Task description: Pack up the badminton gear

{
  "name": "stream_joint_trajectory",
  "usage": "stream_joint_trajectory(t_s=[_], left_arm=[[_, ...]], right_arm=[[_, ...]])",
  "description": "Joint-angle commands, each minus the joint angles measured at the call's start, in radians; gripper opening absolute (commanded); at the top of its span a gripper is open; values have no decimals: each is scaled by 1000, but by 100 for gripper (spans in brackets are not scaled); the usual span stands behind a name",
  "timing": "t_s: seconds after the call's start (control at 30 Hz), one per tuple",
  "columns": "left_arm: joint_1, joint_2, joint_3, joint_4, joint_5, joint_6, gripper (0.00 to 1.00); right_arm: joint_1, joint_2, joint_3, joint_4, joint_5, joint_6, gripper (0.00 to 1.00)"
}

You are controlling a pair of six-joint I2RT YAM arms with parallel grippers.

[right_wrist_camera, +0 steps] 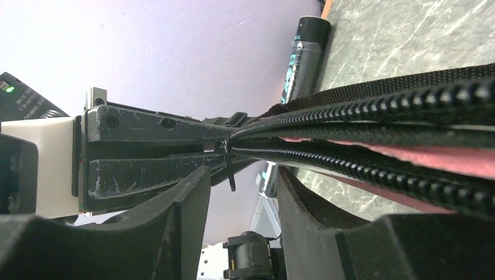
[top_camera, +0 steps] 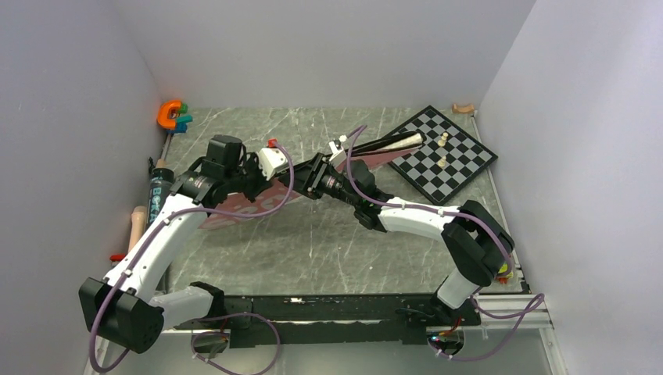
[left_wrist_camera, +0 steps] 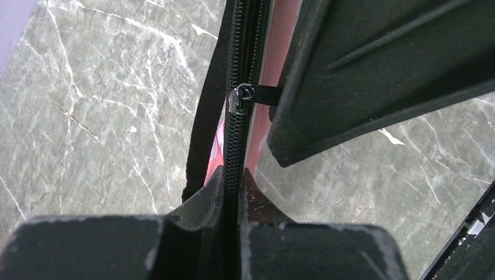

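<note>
The pink racket bag lies slantwise across the table, and a white racket handle sticks out of its far right end. My left gripper is shut on the bag's black zipper edge, just below the slider; in the top view this left gripper is over the middle of the bag. My right gripper stands open facing it, and the thin zipper pull hangs between its fingertips, apart from both. The long dark tube lies by the left wall.
A black-and-white chessboard with pale pieces sits at the back right. An orange C-shaped toy is in the back left corner. A pale wooden stick lies by the left wall. The bag's black strap runs beside the zipper.
</note>
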Motion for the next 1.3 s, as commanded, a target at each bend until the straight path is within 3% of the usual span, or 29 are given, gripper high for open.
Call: stream_joint_trajectory(t_s=[0.0,0.13,0.33,0.6,1.27], left_arm=[[-18,-59,41,71,75,-26,0],[-26,-66,32,66,74,-21,0],[-44,-87,4,61,58,2,0],[-56,-101,-22,51,40,26,0],[-70,-129,-10,20,3,32,0]], right_arm=[[-6,3,46,84,33,8,48],[-10,10,51,89,36,18,36],[-11,23,59,100,34,39,25],[-30,-18,21,92,29,38,0],[-195,-291,-238,-25,6,-1,0]])
